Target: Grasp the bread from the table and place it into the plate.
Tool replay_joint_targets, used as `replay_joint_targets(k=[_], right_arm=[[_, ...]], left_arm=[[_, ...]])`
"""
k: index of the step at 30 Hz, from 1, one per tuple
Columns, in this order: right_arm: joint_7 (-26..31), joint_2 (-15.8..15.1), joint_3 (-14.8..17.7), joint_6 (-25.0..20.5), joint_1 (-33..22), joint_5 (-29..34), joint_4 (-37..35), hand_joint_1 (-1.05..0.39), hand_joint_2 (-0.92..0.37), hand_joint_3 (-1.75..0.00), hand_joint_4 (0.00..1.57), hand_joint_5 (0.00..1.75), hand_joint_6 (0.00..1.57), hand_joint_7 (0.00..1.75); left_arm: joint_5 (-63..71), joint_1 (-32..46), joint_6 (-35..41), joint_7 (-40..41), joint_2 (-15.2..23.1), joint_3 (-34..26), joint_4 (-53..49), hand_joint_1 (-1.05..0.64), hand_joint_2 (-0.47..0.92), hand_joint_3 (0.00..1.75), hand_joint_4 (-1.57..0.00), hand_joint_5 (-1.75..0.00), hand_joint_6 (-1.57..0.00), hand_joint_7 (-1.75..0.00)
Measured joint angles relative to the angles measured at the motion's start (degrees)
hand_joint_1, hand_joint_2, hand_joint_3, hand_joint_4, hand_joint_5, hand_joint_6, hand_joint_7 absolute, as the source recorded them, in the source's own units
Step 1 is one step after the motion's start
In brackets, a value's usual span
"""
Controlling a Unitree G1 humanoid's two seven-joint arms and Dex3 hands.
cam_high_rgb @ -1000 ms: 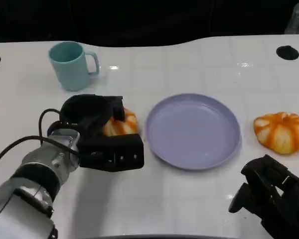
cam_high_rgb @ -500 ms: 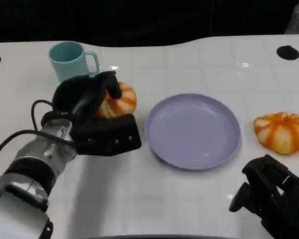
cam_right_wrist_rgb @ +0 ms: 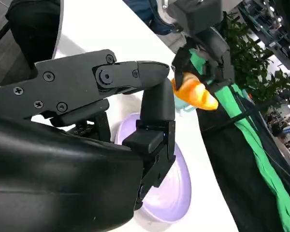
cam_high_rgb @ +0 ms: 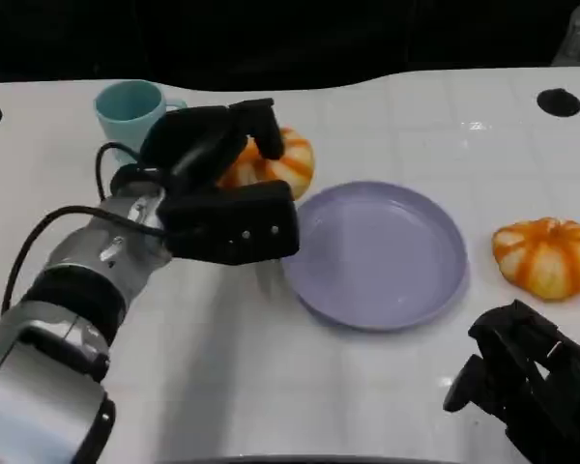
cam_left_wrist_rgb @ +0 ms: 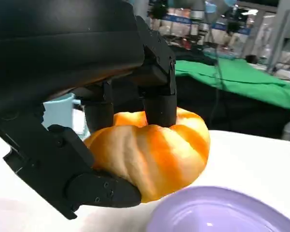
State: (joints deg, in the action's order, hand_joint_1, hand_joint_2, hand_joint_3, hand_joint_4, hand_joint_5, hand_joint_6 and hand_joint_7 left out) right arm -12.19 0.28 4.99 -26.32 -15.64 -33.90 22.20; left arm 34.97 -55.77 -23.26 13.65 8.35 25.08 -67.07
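i am holding the bread point(cam_high_rgb: 271, 162) in my left robot hand point(cam_high_rgb: 217, 198), clamped between fingers point(cam_left_wrist_rgb: 159, 104) pressing on its top and a thumb point(cam_left_wrist_rgb: 94, 188) cupping it from below. the orange-striped bun is sitting lifted off the counter point(cam_high_rgb: 271, 387), hanging just beside the far-left rim of the plate point(cam_high_rgb: 377, 253), with the purple rim showing right under it in my left wrist view. the bread is sticking out past my fingers toward the plate side, while the teal mug point(cam_high_rgb: 130, 104) is standing behind my hand near the far-left part of the counter. a second orange-striped bun point(cam_high_rgb: 546, 253) is lying on the counter close to the right edge, just apart from the plate. my right robot hand point(cam_high_rgb: 527, 387) is held still above the front-right corner of the counter, holding nothing, its fingers curled fully together.
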Motion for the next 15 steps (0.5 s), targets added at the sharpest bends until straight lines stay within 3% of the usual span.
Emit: replay_joint_targets(k=[5, 9, 15], right_arm=[[0.0, 0.0, -0.2, 0.0, 0.0, 0.1, 0.0, -0.53, -0.92, -0.18, 0.59, 1.75, 0.57, 1.45], [0.0, 0.0, -0.3, 0.1, -0.2, 0.4, 0.0, -0.52, -0.92, -0.21, 0.59, 1.75, 0.56, 1.46], [0.0, 0.0, -0.6, 0.1, -0.4, 0.7, 0.1, -0.52, -0.92, -0.2, 0.58, 1.75, 0.55, 1.45]], left_arm=[[0.0, -1.7, -1.4, -2.2, -2.3, 0.0, 0.1, -0.21, 0.46, 1.12, -0.92, -1.75, -0.66, -1.65], [0.0, -2.6, -1.3, -3.4, -3.7, 0.0, 0.2, -0.17, 0.44, 1.11, -0.93, -1.75, -0.73, -1.74], [0.3, -3.9, 1.5, -4.6, -6.6, 0.8, 0.1, -0.18, 0.47, 1.07, -0.9, -1.75, -0.7, -1.74]])
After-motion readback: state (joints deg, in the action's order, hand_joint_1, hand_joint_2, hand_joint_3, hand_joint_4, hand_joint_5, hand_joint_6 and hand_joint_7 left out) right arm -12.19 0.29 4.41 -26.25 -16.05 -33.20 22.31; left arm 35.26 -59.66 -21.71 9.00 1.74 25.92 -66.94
